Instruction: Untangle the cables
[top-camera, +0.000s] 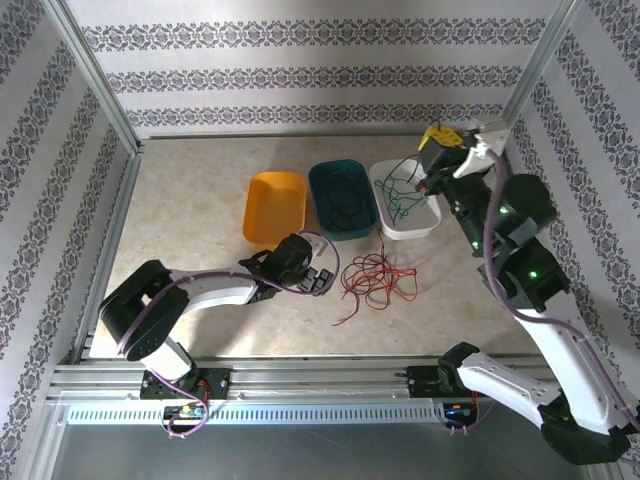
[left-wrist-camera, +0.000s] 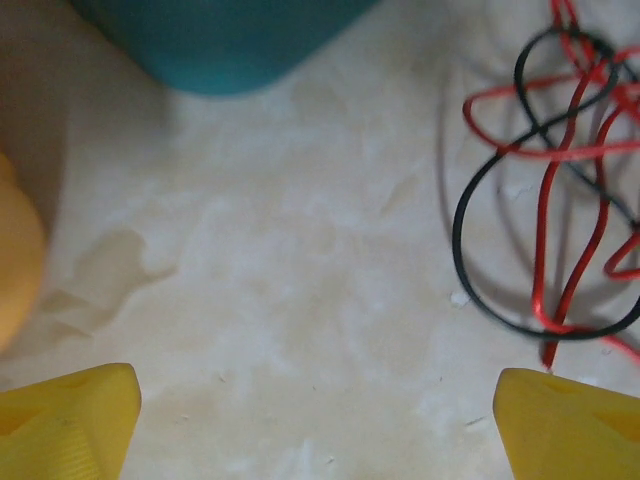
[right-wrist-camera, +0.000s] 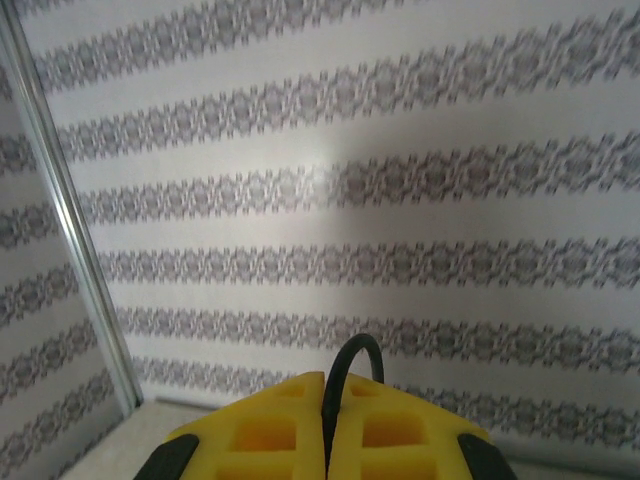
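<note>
Three oval plastic bins stand in a row on the beige marbled tabletop (top-camera: 200, 290): an orange bin (top-camera: 275, 207), a teal bin (top-camera: 335, 166) and a white bin (top-camera: 405, 231), left to right

- Thin black cables (top-camera: 345, 205) lie coiled inside the teal bin; a thin green cable (top-camera: 402, 198) lies in loose loops in the white one
- A tangle of thin red and black cables (top-camera: 378, 280) lies flat on the table in front of the teal and white bins
- Left gripper (top-camera: 322, 281) is low over the table, just left of that tangle. From my left wrist feed its yellow fingertips (left-wrist-camera: 70, 420) are spread wide with bare table between them; the red and black loops (left-wrist-camera: 550, 200) lie ahead to the right, apart from the fingers
- Right gripper (top-camera: 442, 140) is raised above the far right corner of the white bin, facing the striped patterned wall (right-wrist-camera: 400, 180). On the right wrist feed I see its yellow pads (right-wrist-camera: 260, 430) pressed together on a thin dark cable loop (right-wrist-camera: 350, 360) that arches out between them; I can't tell its colour
</note>
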